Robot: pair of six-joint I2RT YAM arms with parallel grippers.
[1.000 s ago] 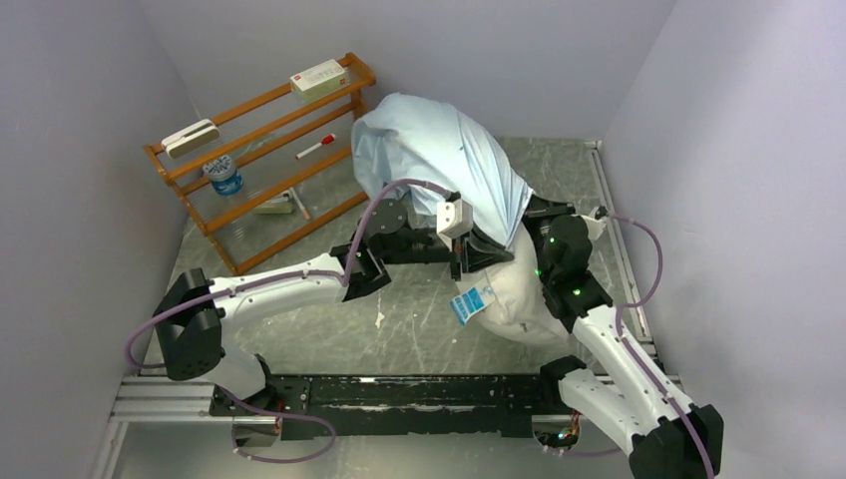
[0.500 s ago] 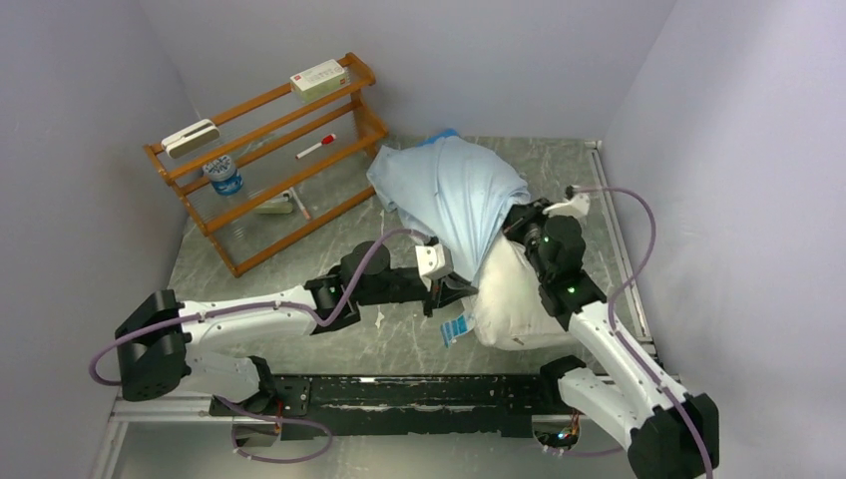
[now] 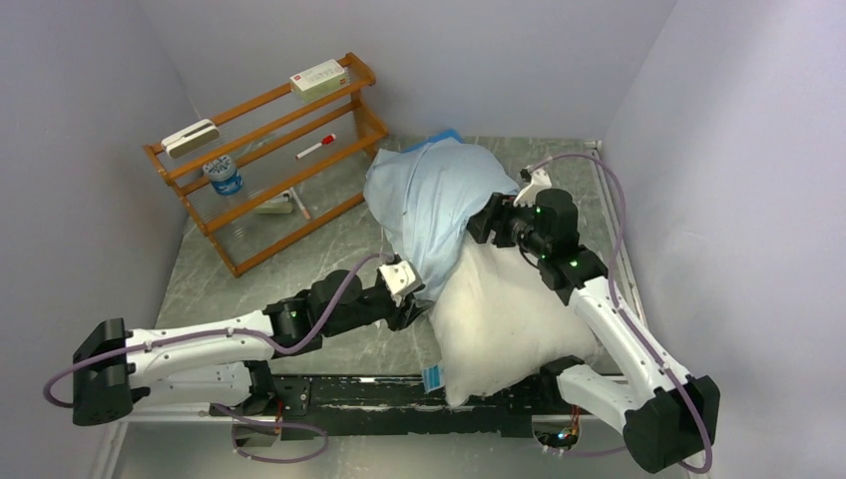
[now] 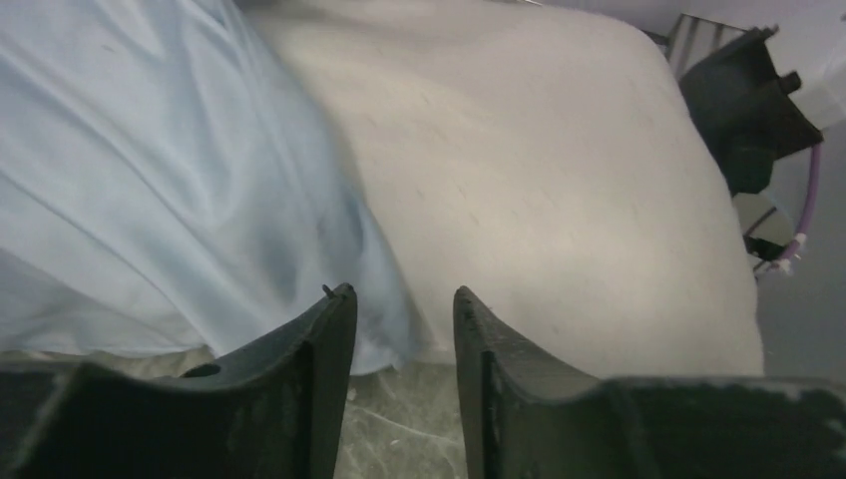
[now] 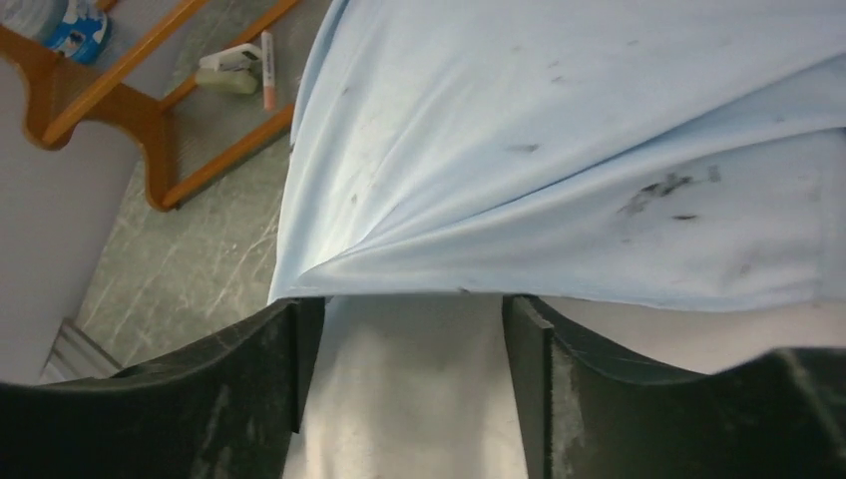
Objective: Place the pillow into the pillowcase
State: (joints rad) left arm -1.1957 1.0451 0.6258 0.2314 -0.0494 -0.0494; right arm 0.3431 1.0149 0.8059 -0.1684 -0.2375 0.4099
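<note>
The white pillow [image 3: 509, 319] lies on the table at the right, its far end tucked inside the pale blue pillowcase [image 3: 434, 195]; its near end with the blue tag [image 3: 432, 377] hangs over the front rail. My left gripper [image 3: 414, 304] is open at the pillowcase's near-left hem, where pillowcase [image 4: 150, 180] meets pillow [image 4: 559, 170]; the hem, some pillow and bare table show between the left gripper's [image 4: 399, 299] jaws. My right gripper [image 3: 484, 222] is open above the pillow. In the right wrist view the right gripper [image 5: 414, 309] straddles bare pillow [image 5: 409, 399] just below the pillowcase [image 5: 559, 150] hem.
A wooden rack [image 3: 264, 150] stands at the back left with a box, an eraser, a marker and a small tub. A bright blue corner [image 3: 444, 135] pokes out behind the pillowcase. Grey walls close in on three sides. The black rail [image 3: 349, 391] runs along the near edge.
Both grippers have opened and let go of the pillowcase. The pillow has dropped from its raised position onto the table, sliding toward the near edge. The left arm has pulled back and lower.
</note>
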